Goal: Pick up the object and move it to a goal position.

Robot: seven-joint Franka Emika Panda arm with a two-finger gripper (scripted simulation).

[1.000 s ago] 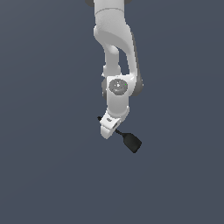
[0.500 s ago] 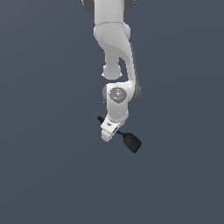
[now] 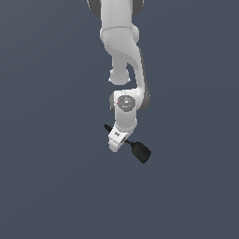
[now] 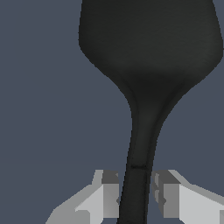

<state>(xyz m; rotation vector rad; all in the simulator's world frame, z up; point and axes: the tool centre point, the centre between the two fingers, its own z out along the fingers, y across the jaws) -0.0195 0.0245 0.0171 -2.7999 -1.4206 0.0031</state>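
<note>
The object (image 3: 141, 152) is a small matte black spatula-like tool with a thin handle and a flat rounded head. In the exterior view its head sticks out toward the exterior view's right of my gripper (image 3: 118, 139), and the handle's tip shows on the other side. The wrist view has the object (image 4: 148, 52) filling most of the picture, with its handle running down between my gripper's (image 4: 136, 192) two grey fingers (image 4: 109, 192). Both fingers stand tight against the handle, one on each side, so the gripper is shut on it. The white arm hangs straight above.
Around the arm and tool lies a plain dark grey-blue ground (image 3: 46, 186). No other objects, containers or edges show in either view.
The arm's wrist and upper links have sunk lower in the exterior view. The gripper has dropped only slightly, and the object keeps almost the same place.
</note>
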